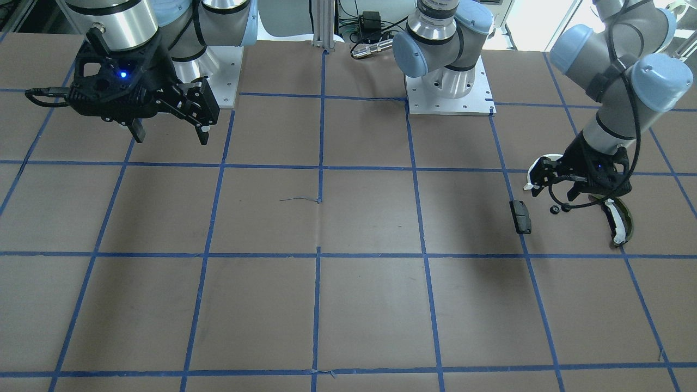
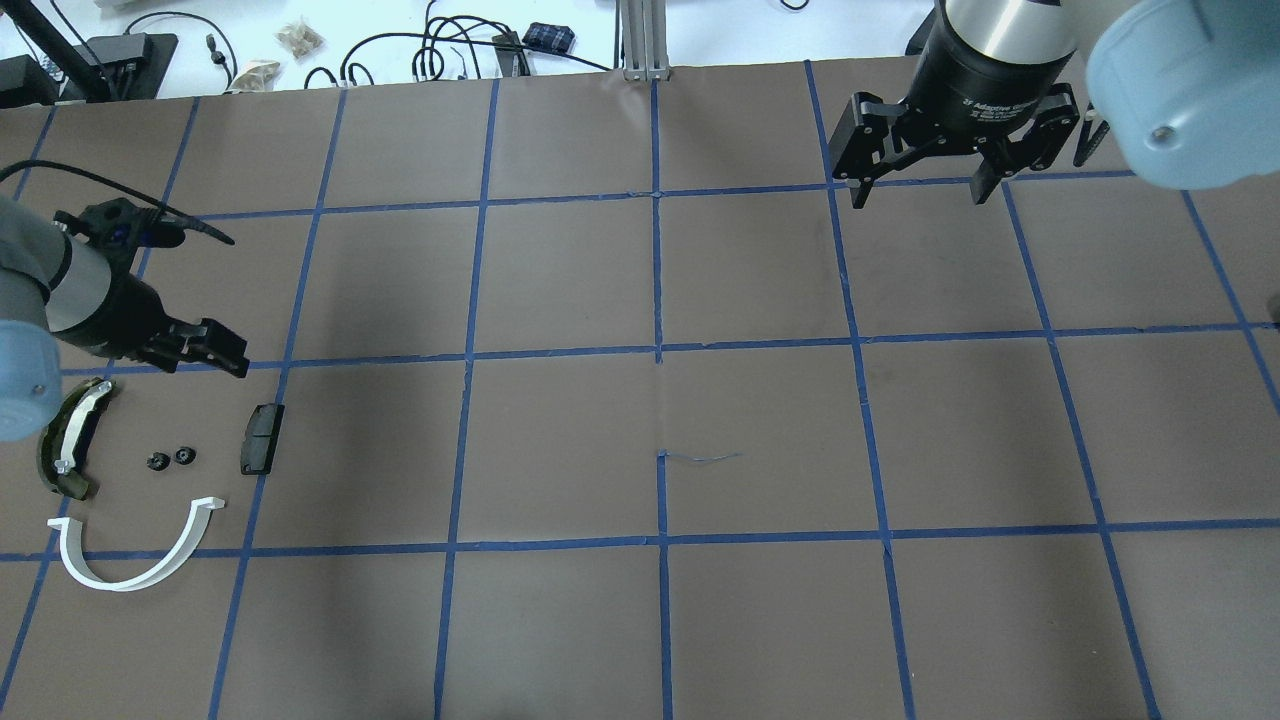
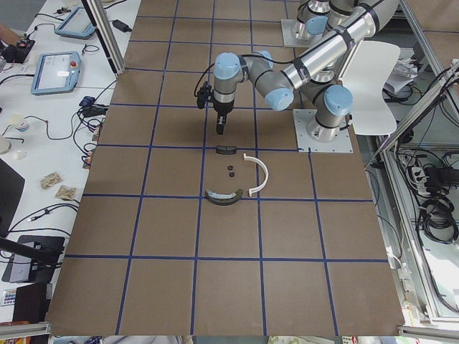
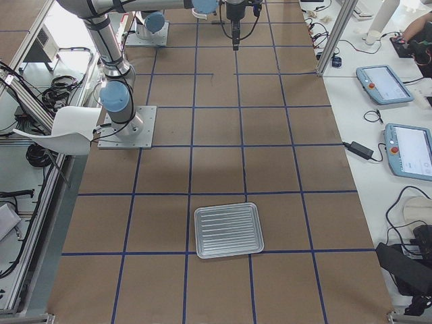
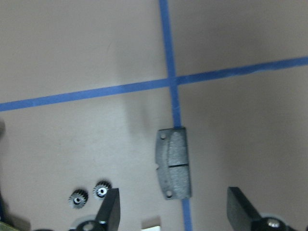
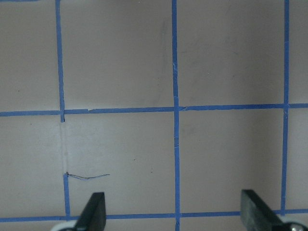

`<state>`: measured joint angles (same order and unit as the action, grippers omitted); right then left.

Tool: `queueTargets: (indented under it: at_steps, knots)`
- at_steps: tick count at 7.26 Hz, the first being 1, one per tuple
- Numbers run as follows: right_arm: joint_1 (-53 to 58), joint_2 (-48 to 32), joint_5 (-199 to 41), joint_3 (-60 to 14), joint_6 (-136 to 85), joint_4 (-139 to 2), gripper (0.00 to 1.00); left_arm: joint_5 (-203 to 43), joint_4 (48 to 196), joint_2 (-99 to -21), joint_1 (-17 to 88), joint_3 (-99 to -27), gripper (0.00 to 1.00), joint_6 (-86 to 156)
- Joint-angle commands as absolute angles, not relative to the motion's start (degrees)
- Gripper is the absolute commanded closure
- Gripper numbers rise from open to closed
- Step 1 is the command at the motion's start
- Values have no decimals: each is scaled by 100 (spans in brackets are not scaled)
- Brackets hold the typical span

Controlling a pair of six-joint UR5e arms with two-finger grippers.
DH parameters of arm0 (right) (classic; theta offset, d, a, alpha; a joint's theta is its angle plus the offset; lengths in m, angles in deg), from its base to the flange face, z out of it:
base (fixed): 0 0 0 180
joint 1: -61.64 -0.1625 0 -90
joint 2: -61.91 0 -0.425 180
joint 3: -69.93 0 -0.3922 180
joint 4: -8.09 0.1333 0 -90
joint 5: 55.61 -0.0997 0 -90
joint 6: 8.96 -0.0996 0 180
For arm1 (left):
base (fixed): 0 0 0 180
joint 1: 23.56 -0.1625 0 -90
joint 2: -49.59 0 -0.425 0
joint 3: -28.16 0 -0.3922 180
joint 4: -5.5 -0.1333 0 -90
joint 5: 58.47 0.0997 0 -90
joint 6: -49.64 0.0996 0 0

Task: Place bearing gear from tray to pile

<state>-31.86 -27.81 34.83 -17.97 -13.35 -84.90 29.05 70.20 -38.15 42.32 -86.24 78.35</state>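
Fingers [image 5: 109,211] on my left gripper [image 2: 222,352] are spread wide and empty above the pile at the desk's left end; my right gripper [image 2: 919,192] is also wide open and empty. I see the tray [image 4: 229,230] near the right end. By the white half-ring [image 2: 180,556], green curved piece [image 2: 72,438] and black block [image 2: 261,438] lie two little gears [image 2: 184,456].

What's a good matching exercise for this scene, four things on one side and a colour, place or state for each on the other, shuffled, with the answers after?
Things:
1. half-ring arc
2. rectangular block
3. tray
4. right gripper

Descriptions:
A. silver, ribbed
B. open, holding nothing
C. white
D. black, lying across a blue tape line

Pairs: 1-C, 2-D, 3-A, 4-B.
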Motion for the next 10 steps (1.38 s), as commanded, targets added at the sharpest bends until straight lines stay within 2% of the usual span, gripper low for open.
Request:
queueTargets:
  at_steps: [1, 2, 4, 8, 10]
  knots:
    - [-3188, -2782, 3483, -1805, -1335, -8490, 0, 2898, 8384, -3662, 5705, -7360, 3, 5572]
    - [-3188, -2782, 3483, -1805, -1335, -8490, 0, 2907, 8790, -3758, 6330, -6709, 0, 4891]
    - [-3188, -2782, 3483, -1814, -1335, -8490, 0, 3291, 9424, -3847, 6827, -6046, 0, 4621]
    - [-3196, -2774, 3474, -1778, -1344, -8499, 0, 3241, 9524, -3821, 6232, -6062, 0, 4630]
    - [-3188, -2756, 3474, -1787, -1344, -8499, 0, 3197, 9498, -3821, 6310, -6175, 0, 4594]
